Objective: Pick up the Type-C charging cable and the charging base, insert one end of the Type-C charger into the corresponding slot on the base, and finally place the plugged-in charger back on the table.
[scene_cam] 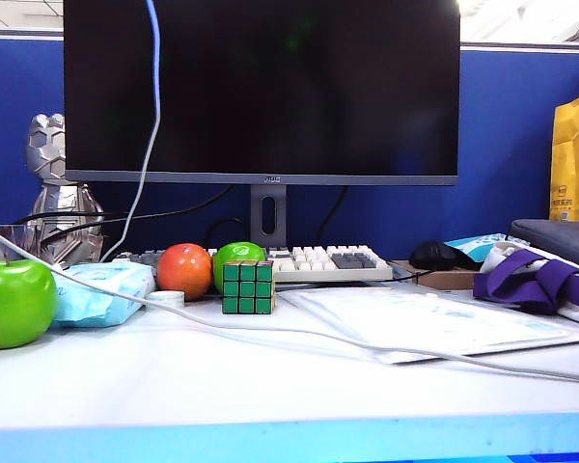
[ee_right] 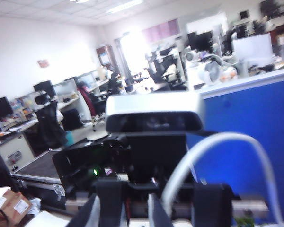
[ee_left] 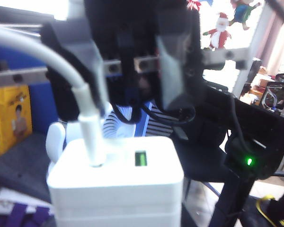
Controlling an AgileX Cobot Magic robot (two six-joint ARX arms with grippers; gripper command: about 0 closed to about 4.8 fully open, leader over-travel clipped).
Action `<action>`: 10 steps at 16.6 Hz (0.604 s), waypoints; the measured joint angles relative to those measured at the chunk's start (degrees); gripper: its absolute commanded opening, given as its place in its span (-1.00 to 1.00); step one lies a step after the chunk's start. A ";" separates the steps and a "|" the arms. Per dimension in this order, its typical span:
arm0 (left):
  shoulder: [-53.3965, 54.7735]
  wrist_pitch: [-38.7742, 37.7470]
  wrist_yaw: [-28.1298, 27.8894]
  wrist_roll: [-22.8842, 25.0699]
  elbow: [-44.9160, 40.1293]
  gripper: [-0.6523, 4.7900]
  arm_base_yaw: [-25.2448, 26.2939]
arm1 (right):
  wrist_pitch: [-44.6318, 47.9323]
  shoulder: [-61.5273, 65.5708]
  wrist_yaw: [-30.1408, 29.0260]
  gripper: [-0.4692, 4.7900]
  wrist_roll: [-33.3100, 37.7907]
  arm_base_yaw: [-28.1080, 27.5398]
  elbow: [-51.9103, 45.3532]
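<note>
The exterior view shows neither of my arms. The Type-C charging cable (scene_cam: 270,330) lies slack across the table (scene_cam: 270,395), from the left edge to the lower right, passing in front of the Rubik's cube (scene_cam: 248,286). One strand rises in front of the monitor (scene_cam: 261,87) at upper left, so I judge that the plug end is up with me, above this view.

In the left wrist view, the charging base (ee_left: 116,184) fills the bottom centre, off the table with office floor behind it. My left gripper (ee_left: 114,213) must be clamped on it, I judge, though its fingers are hidden. Of the base's two slots, one holds the cable's plug (ee_left: 92,142); the other (ee_left: 140,158) is empty and shows green. The insertion looks done. My right gripper (ee_left: 128,61) faces it from upper centre, the cable passing beside one dark finger.

In the right wrist view, my right gripper (ee_right: 154,208) sits at the bottom, the cable arching to its right. I cannot tell whether it grips anything.
</note>
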 measured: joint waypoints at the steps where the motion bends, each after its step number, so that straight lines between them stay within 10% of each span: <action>1: 0.04 -0.24 0.02 -0.04 -0.02 -0.78 0.00 | 0.04 0.09 -0.07 -0.27 0.02 0.02 0.02; 10: 0.07 0.63 0.63 0.00 0.04 -0.78 -0.28 | 1.38 -1.40 -0.24 -0.27 0.59 -4.42 -0.04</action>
